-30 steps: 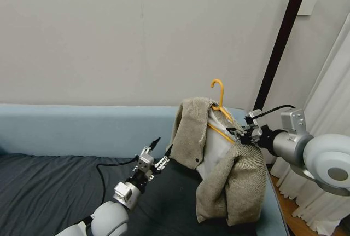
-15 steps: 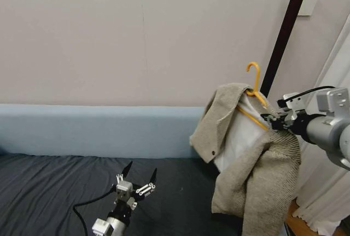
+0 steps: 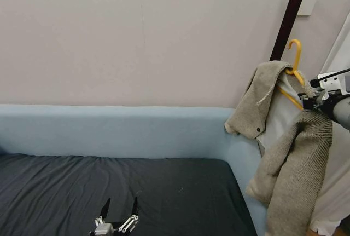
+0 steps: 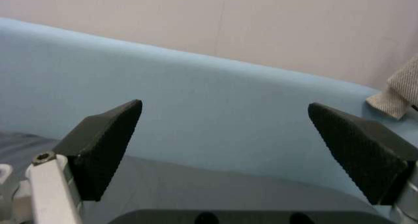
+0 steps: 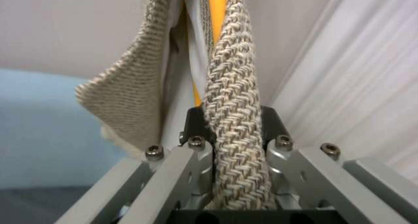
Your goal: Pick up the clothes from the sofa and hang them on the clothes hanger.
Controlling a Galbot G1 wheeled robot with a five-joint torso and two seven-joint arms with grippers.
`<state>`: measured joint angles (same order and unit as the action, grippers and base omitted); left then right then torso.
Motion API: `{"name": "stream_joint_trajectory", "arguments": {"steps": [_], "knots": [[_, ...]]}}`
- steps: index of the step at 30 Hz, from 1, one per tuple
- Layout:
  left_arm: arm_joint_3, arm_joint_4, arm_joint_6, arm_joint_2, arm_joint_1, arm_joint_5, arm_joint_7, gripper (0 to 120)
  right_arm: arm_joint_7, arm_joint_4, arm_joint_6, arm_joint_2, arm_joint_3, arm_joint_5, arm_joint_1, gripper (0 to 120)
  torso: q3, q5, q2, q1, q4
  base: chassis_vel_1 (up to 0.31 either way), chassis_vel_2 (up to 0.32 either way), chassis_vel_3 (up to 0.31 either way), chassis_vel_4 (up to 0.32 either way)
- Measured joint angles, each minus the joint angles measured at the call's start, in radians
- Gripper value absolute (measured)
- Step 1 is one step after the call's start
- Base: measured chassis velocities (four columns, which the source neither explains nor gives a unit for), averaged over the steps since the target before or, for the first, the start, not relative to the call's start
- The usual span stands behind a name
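A beige knit cardigan (image 3: 284, 159) with a white shirt inside hangs on a yellow hanger (image 3: 293, 69), held in the air past the sofa's right end. My right gripper (image 3: 307, 101) is shut on the hanger's shoulder and the knit; the right wrist view shows the knit (image 5: 233, 131) pinched between the jaws, with the yellow hanger (image 5: 216, 13) above. Low over the dark sofa seat, my left gripper (image 3: 117, 219) is open and holds nothing; its fingers (image 4: 104, 145) stand wide apart, facing the blue backrest (image 4: 216, 116).
The sofa has a dark grey seat (image 3: 109, 192) and a light blue backrest (image 3: 109, 132). A dark wooden rack post (image 3: 287, 17) slants up at the right, just behind the hanger hook. White curtain (image 3: 336, 192) hangs at the far right. A plain wall is behind.
The right gripper has carried the hanger and cardigan right and upward, toward the dark post. The left arm has dropped lower in the picture, still open.
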<state>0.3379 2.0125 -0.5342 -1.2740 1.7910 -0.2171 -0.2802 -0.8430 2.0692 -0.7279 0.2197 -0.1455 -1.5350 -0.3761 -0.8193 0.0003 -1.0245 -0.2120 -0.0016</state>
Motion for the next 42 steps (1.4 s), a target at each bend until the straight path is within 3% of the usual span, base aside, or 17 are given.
{"name": "stream_joint_trajectory", "arguments": {"steps": [9, 13, 16, 23, 26, 37, 42], "knots": [[-0.002, 0.013, -0.019, -0.038, 0.025, 0.035, 0.0, 100, -0.002, -0.117, -0.004, 0.021, -0.04, 0.074, -0.013, 9, 0.0, -0.0003, 0.0, 0.0, 0.0, 0.0, 0.0, 0.0, 0.0], [-0.01, 0.011, -0.018, -0.036, 0.018, 0.042, -0.001, 100, 0.048, -0.228, 0.002, 0.053, -0.027, 0.194, -0.013, 9, 0.0, -0.0002, 0.0, 0.0, -0.0001, 0.0, 0.0, 0.0, 0.0], [-0.029, 0.002, -0.007, -0.032, -0.002, 0.042, -0.002, 100, 0.167, -0.344, 0.082, 0.111, -0.016, 0.452, -0.014, 9, 0.0, -0.0002, 0.0, 0.0, -0.0003, 0.0, 0.0, 0.0, 0.0], [-0.057, -0.013, 0.0, -0.034, -0.009, 0.044, -0.004, 100, 0.265, -0.437, 0.174, 0.208, -0.005, 0.596, -0.008, 8, 0.0, 0.0001, 0.0, 0.0, 0.0009, 0.0, 0.0, 0.0, 0.0], [-0.073, -0.016, 0.012, -0.028, -0.022, 0.044, -0.004, 100, 0.318, -0.485, 0.239, 0.227, 0.002, 0.662, 0.008, 8, 0.0, -0.0003, 0.0, 0.0, -0.0002, 0.0, 0.0, 0.0, 0.0], [-0.085, -0.016, 0.015, -0.05, -0.016, 0.052, -0.006, 100, 0.417, -0.658, 0.335, 0.332, 0.082, 0.875, 0.169, 8, 0.0, -0.0003, 0.0, 0.0, -0.0002, 0.0, 0.0, 0.0, 0.0], [-0.087, -0.012, 0.017, -0.052, -0.015, 0.057, -0.007, 100, 0.44, -0.719, 0.346, 0.371, 0.198, 0.928, 0.309, 8, 0.0, -0.0005, 0.0, 0.0, 0.0005, 0.0, 0.0, 0.0, 0.0]]}}
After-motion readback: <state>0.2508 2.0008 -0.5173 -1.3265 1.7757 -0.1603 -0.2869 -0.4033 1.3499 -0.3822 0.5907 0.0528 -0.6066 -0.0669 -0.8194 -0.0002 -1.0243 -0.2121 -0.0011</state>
